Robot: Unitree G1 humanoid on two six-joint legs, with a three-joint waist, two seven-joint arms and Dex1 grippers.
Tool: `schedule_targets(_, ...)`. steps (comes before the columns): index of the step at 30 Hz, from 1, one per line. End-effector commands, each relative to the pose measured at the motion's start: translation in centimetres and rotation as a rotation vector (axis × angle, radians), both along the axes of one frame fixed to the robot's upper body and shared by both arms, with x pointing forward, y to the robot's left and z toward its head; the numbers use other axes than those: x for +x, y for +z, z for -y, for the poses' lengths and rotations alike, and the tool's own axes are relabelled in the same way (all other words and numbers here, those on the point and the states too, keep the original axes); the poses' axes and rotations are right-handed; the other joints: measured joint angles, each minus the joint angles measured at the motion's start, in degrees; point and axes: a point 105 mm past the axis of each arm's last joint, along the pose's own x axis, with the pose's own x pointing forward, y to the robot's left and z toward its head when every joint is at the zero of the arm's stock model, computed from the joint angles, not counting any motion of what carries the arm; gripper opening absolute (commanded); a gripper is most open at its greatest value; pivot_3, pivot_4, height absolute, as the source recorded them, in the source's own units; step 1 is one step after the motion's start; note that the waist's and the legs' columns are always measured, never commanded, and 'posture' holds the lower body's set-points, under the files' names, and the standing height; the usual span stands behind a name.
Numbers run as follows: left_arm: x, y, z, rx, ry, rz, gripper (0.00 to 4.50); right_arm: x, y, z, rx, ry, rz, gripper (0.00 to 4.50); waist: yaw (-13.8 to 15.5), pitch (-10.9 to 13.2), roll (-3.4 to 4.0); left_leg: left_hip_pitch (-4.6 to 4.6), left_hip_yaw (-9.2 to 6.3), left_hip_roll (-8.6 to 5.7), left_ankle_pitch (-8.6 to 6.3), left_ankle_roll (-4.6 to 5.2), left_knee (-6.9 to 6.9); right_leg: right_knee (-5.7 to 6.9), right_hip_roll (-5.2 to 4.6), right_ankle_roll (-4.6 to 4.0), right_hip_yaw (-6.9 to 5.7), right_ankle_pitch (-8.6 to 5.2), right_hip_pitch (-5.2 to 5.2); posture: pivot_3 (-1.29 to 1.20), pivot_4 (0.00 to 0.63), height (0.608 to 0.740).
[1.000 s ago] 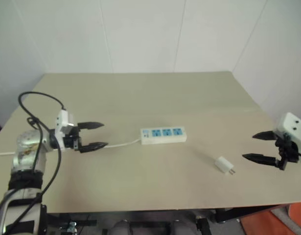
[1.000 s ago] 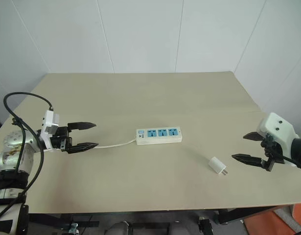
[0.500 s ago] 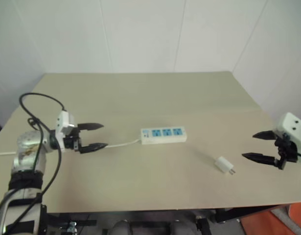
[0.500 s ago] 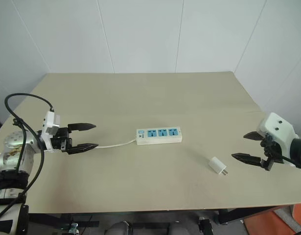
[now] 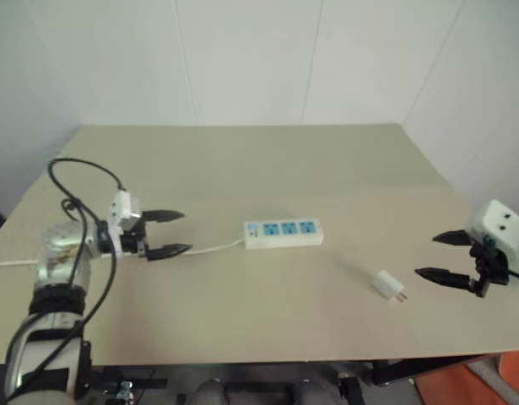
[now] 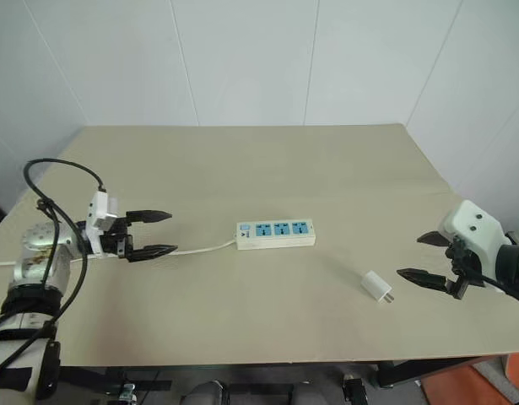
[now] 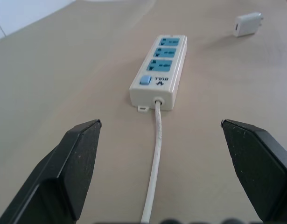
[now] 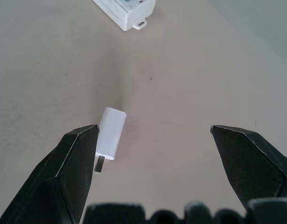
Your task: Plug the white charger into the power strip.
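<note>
The power strip [image 6: 276, 233] lies flat near the middle of the bench [image 6: 267, 160], its cord [image 6: 207, 249] trailing toward the left gripper [image 6: 160, 233] — fingers spread wide, holding nothing. The charger [image 6: 376, 287] rests lower right of the strip (prongs pointing toward the frame's right edge), near the right gripper [image 6: 415, 257] — fingers likewise spread, empty.

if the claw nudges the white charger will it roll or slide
The white charger looks boxy and lies flat on the table, so it would probably slide rather than roll. Being small, it likely shifts easily. Its smooth casing may slip.
</note>
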Motion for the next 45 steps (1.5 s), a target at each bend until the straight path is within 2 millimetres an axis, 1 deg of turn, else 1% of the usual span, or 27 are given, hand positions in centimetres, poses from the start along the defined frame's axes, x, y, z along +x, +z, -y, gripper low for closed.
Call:
schedule_targets(1, 1.3, -1.3, 1.8, -0.036, -0.005, -0.034, 4.48, 0.4, 2.2, -1.8, 0.004, 0.036, 0.104, 4.50, 0.06, 0.00, 0.00, -0.02, -0.01, -0.01, 0.00, 0.00, 0.04, 0.00, 0.00, 0.06, 0.00, -0.03, 0.00, 0.00, 0.150, 0.740)
schedule_targets(3, 1.8, -2.0, 2.6, -0.036, -0.001, -0.052, 4.48, 0.4, 2.7, -2.9, 0.020, 0.056, 0.129, 4.50, -0.01, 0.03, -0.05, -0.05, -0.02, -0.02, 0.00, 0.00, 0.09, 0.00, 0.00, 0.15, 0.00, -0.05, 0.00, 0.00, 0.150, 0.740)
schedule_targets(5, 2.5, -2.4, 3.6, -0.039, 0.013, -0.051, 4.48, 0.3, 3.3, -4.4, 0.044, 0.082, 0.160, 4.50, -0.16, 0.07, -0.12, -0.10, -0.04, -0.02, 0.00, 0.00, 0.08, -0.02, 0.00, 0.15, 0.00, -0.04, -0.01, 0.00, 0.150, 0.740)
schedule_targets(8, 3.6, -2.4, 5.5, -0.052, 0.019, -0.067, 4.48, -0.1, 3.7, -7.8, 0.089, 0.153, 0.202, 4.50, -0.16, 0.07, -0.13, -0.12, -0.05, -0.03, 0.00, 0.00, 0.05, -0.04, 0.01, 0.00, 0.00, 0.05, -0.04, 0.00, 0.150, 0.740)
schedule_targets(10, 4.0, -2.6, 6.4, -0.033, 0.023, -0.073, 4.48, -0.2, 3.7, -9.3, 0.110, 0.173, 0.220, 4.50, -0.10, 0.08, -0.13, -0.14, -0.08, -0.05, 0.00, 0.00, 0.04, -0.02, 0.00, 0.00, -0.01, 0.05, -0.04, 0.00, 0.150, 0.740)
schedule_targets(11, 4.2, -2.9, 6.7, 0.007, 0.027, -0.065, 4.48, -0.2, 3.7, -9.9, 0.125, 0.176, 0.226, 4.50, -0.10, 0.08, -0.13, -0.14, -0.09, -0.06, 0.00, 0.00, 0.04, -0.03, 0.00, 0.03, -0.01, 0.03, -0.03, 0.00, 0.150, 0.740)
schedule_targets(13, 4.4, -3.4, 7.3, 0.060, 0.030, -0.067, 4.48, -0.1, 3.5, -10.8, 0.141, 0.175, 0.229, 4.50, -0.21, 0.08, -0.13, -0.15, -0.08, -0.08, 0.00, 0.00, 0.04, -0.05, -0.02, 0.02, 0.00, 0.04, -0.03, 0.00, 0.150, 0.740)
schedule_targets(16, 4.6, -3.9, 7.9, 0.095, 0.026, -0.093, 4.48, 0.0, 3.1, -11.7, 0.149, 0.168, 0.228, 4.50, -0.10, 0.08, -0.13, -0.15, -0.08, -0.08, 0.00, 0.00, 0.04, -0.04, -0.03, 0.00, 0.00, 0.06, -0.03, 0.00, 0.150, 0.740)
schedule_targets(22, 5.3, -5.0, 8.6, 0.216, 0.070, -0.096, 4.48, 0.4, 3.0, -13.4, 0.172, 0.152, 0.245, 4.50, -0.05, 0.08, -0.14, -0.15, -0.09, -0.09, 0.00, 0.00, 0.04, -0.01, -0.03, 0.00, -0.02, 0.06, -0.04, 0.00, 0.150, 0.740)
schedule_targets(26, 5.5, -5.0, 9.2, 0.221, 0.078, -0.126, 4.48, 0.4, 2.5, -14.0, 0.171, 0.148, 0.232, 4.50, 0.13, 0.08, -0.14, -0.14, -0.10, -0.09, 0.00, 0.00, 0.04, -0.02, -0.03, 0.00, -0.03, 0.06, -0.02, 0.00, 0.150, 0.740)
schedule_targets(27, 5.4, -4.8, 9.5, 0.178, 0.063, -0.157, 4.30, 0.5, 2.3, -14.0, 0.166, 0.145, 0.224, 4.50, 0.07, 0.08, -0.13, -0.15, -0.10, -0.10, 0.00, 0.00, 0.04, -0.02, -0.04, 0.00, -0.02, 0.06, -0.02, 0.00, 0.150, 0.740)
schedule_targets(29, 5.3, -4.8, 9.6, 0.177, 0.050, -0.181, 3.89, 0.6, 1.9, -14.0, 0.153, 0.136, 0.214, 4.50, -0.01, 0.08, -0.14, -0.14, -0.09, -0.09, 0.00, 0.00, 0.03, -0.01, -0.03, -0.02, -0.02, 0.07, -0.03, 0.00, 0.150, 0.740)
schedule_targets(33, 4.9, -5.8, 9.2, 0.253, 0.043, -0.196, 2.59, 0.8, 1.8, -13.9, 0.141, 0.126, 0.209, 4.50, -0.03, 0.08, -0.13, -0.13, -0.10, -0.10, 0.00, 0.00, 0.03, 0.00, -0.03, -0.02, -0.02, 0.06, -0.02, 0.00, 0.150, 0.740)
schedule_targets(40, 4.6, -5.9, 8.6, 0.239, 0.031, -0.212, 0.26, 1.2, 1.6, -14.2, 0.146, 0.133, 0.204, 4.50, -0.08, 0.07, -0.13, -0.11, -0.10, -0.09, 0.00, 0.00, 0.03, 0.01, -0.03, -0.02, -0.02, 0.06, -0.02, 0.00, 0.150, 0.740)
schedule_targets(41, 4.5, -5.9, 8.6, 0.242, 0.028, -0.210, 0.03, 1.2, 1.5, -14.3, 0.146, 0.134, 0.202, 4.50, -0.08, 0.07, -0.13, -0.11, -0.10, -0.09, 0.00, 0.00, 0.03, 0.00, -0.03, -0.02, -0.02, 0.07, -0.02, 0.00, 0.150, 0.740)
schedule_targets(43, 4.6, -5.8, 8.5, 0.254, 0.026, -0.182, 0.03, 1.3, 1.4, -14.4, 0.146, 0.138, 0.198, 4.50, -0.08, 0.07, -0.13, -0.12, -0.10, -0.09, 0.00, 0.00, 0.03, 0.00, -0.03, -0.02, -0.02, 0.07, -0.02, 0.00, 0.150, 0.740)
schedule_targets(45, 4.8, -5.2, 8.5, 0.243, 0.029, -0.147, 0.03, 1.4, 1.4, -14.5, 0.147, 0.142, 0.196, 4.50, -0.08, 0.07, -0.13, -0.12, -0.10, -0.09, 0.00, 0.00, 0.03, 0.00, -0.03, -0.03, -0.02, 0.07, -0.03, 0.00, 0.150, 0.740)
